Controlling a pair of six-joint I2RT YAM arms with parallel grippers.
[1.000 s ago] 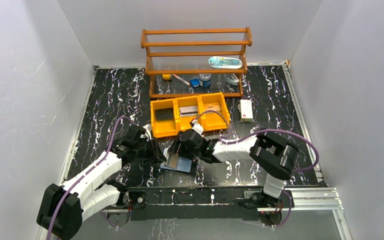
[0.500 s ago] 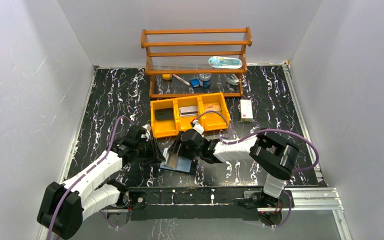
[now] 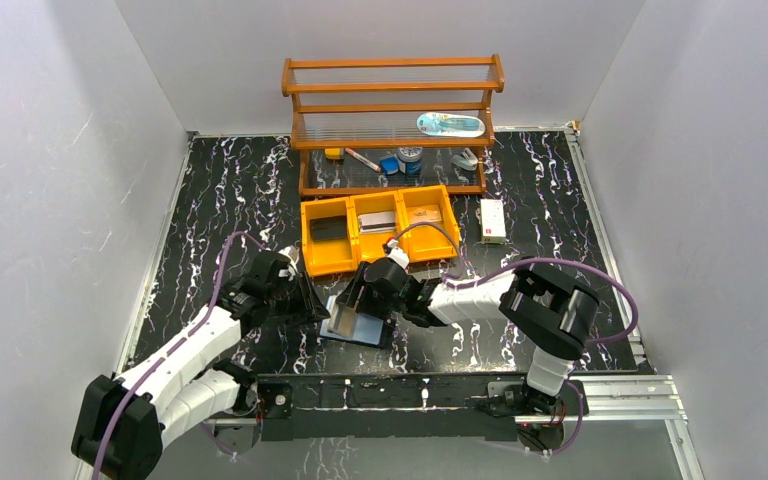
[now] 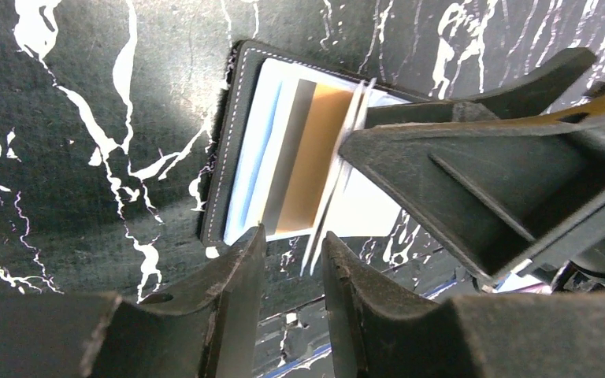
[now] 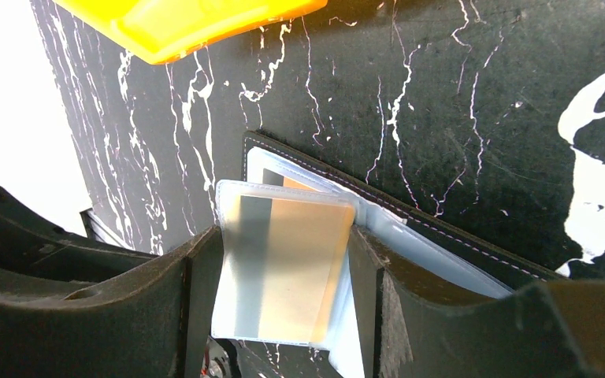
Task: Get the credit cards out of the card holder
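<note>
Black marbled table (image 3: pixel 210 200) bears the open card holder (image 3: pixel 363 328) near the arms. Right gripper (image 5: pixel 283 264) pinches its clear leaf upright; left gripper (image 4: pixel 293 260), fingers narrowly parted, likely must next nip the tan card (image 5: pixel 299 236) and pull.

Left arm (image 3: pixel 195 345), right arm (image 3: pixel 475 297): white shells, black joints, purple cables (image 3: pixel 622 292), black gripper fingers (image 4: pixel 228 315).

The black, white-veined desk (image 3: pixel 560 200) carries a wooden rack (image 3: pixel 392 100) at its far edge, a yellow three-compartment bin tray (image 3: pixel 306 240) just in front, and a small white box (image 3: pixel 492 220) beside the tray's right end. The card holder (image 3: pixel 368 330) lies open near the front edge.
</note>
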